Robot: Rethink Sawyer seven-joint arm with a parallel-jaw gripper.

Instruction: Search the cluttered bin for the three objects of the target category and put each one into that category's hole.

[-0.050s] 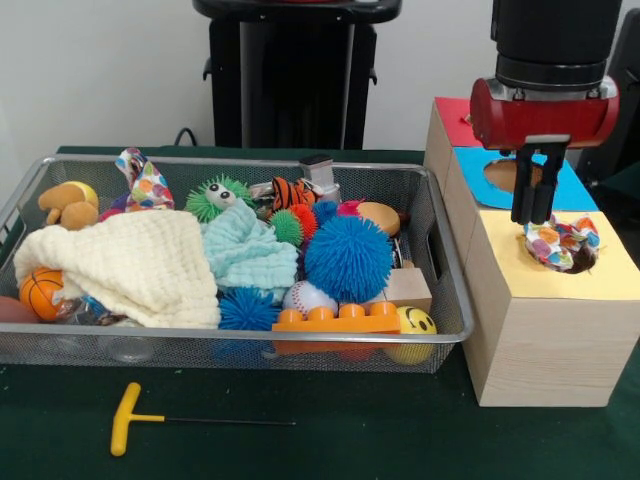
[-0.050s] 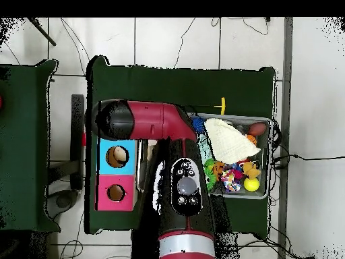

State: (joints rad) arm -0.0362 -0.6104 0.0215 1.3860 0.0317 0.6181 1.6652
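A dark green table [image 1: 330,440] is carrying a wire mesh bin [image 1: 240,345] and, just beside it, a pale wooden box [image 1: 545,340] whose top is showing red, blue and yellow panels. The gripper [image 1: 535,205] is hanging over the yellow panel, its fingers pressed close together and empty, their tips just above a patchwork cloth toy [image 1: 562,243] that is sitting half in the yellow hole — soft, crumpled, dotted in many colours. So one object seems to be going in, though it is not yet fully through.

A second cloth piece [image 1: 143,180] with the same print is sticking up at the bin's far rim, so at least that one is likely waiting; a third I cannot tell. Toward the middle of the bin a fuzzy blue ball [image 1: 348,258] is bristling with rubbery spikes, and beside it a cream knitted blanket [image 1: 135,265] is lying in limp folds. A smooth yellow smiley ball [image 1: 412,325] is resting in the bin's near corner, closest to the box. In front of the bin, a yellow-handled T-tool [image 1: 150,420] is lying on the table.
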